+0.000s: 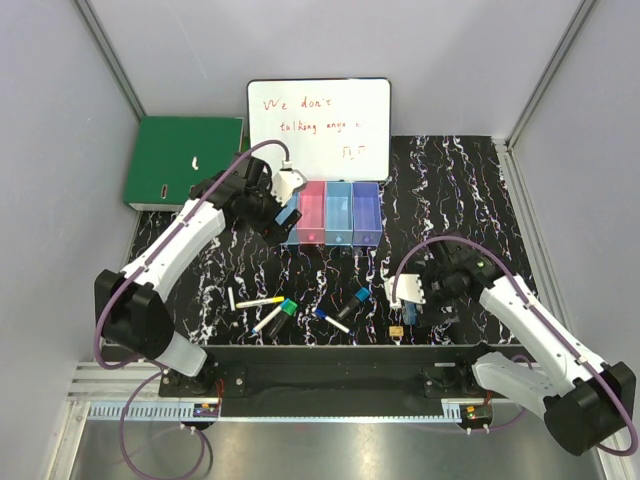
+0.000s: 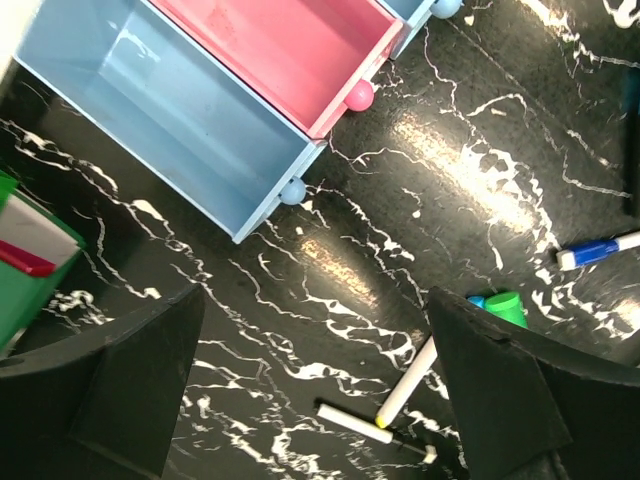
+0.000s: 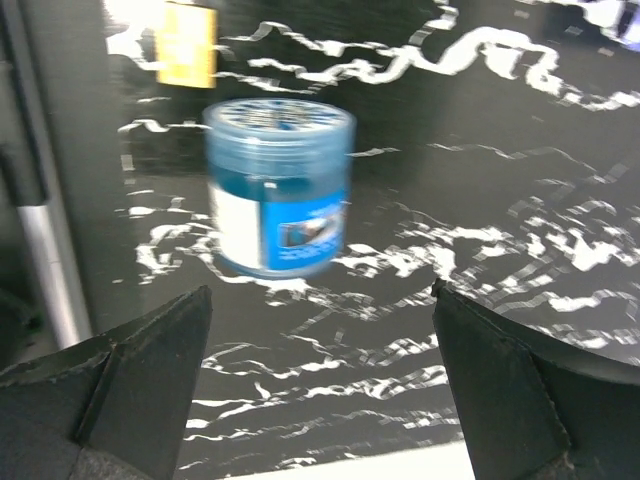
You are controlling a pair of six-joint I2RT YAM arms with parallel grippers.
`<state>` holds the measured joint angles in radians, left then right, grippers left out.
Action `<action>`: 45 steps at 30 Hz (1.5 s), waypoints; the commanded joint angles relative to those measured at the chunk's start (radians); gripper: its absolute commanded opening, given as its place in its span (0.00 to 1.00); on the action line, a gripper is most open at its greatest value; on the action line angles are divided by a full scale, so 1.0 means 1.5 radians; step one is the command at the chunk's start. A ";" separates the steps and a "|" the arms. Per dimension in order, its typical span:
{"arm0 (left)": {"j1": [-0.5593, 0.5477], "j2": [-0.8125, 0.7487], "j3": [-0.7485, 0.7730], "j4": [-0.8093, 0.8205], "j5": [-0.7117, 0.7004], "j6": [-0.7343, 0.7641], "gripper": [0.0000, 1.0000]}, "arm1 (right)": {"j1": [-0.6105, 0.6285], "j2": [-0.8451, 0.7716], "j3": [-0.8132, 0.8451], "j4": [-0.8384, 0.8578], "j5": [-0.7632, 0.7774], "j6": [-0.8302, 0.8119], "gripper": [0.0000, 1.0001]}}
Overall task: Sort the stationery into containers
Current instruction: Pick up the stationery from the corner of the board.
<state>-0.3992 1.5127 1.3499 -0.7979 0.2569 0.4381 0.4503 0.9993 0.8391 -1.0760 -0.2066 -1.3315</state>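
Four joined bins stand mid-table: light blue [image 1: 297, 232], pink [image 1: 313, 212], light blue [image 1: 339, 212], purple [image 1: 366, 212]. My left gripper [image 1: 281, 220] hovers open and empty at the near end of the leftmost bin [image 2: 170, 100], beside the pink bin [image 2: 290, 45]. Loose markers lie nearer the front: a white one [image 1: 232, 298], a yellow-white one [image 1: 260, 301], a green-capped one [image 1: 284, 310], a blue-white pen [image 1: 330, 318] and a blue-capped black one [image 1: 355, 300]. My right gripper [image 1: 408, 298] is open just short of the upright blue-white cylinder [image 3: 280, 185]. A tiny yellow piece [image 3: 188, 45] lies beyond it.
A whiteboard [image 1: 318, 128] leans behind the bins. A green binder [image 1: 183, 160] lies at the back left. The table's front edge [image 3: 300, 465] is near my right gripper. Two white markers [image 2: 405, 385] and a green cap [image 2: 505, 305] show under my left gripper.
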 commanded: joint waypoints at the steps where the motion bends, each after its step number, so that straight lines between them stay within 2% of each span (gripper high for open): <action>1: -0.004 -0.016 0.022 -0.019 -0.012 0.049 0.99 | -0.004 -0.012 -0.027 -0.058 -0.044 -0.042 1.00; 8: -0.010 -0.007 0.066 -0.044 -0.011 0.048 0.99 | -0.004 -0.025 -0.088 -0.027 -0.062 -0.044 1.00; 23: -0.029 0.001 0.090 -0.056 -0.012 0.033 0.99 | -0.011 0.013 -0.189 0.166 -0.059 -0.018 1.00; 30: -0.031 0.004 0.087 -0.056 -0.005 0.031 0.99 | -0.017 0.048 -0.211 0.271 -0.069 0.007 1.00; 37: -0.032 0.006 0.088 -0.055 -0.006 0.034 0.99 | -0.016 0.059 -0.196 0.308 -0.057 0.067 0.99; 45: -0.031 0.006 0.086 -0.055 0.005 0.039 0.99 | -0.016 0.070 -0.207 0.399 -0.021 0.175 0.77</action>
<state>-0.4416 1.5223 1.4471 -0.8940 0.2478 0.4957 0.4328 1.0977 0.5201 -0.5869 -0.2665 -1.1675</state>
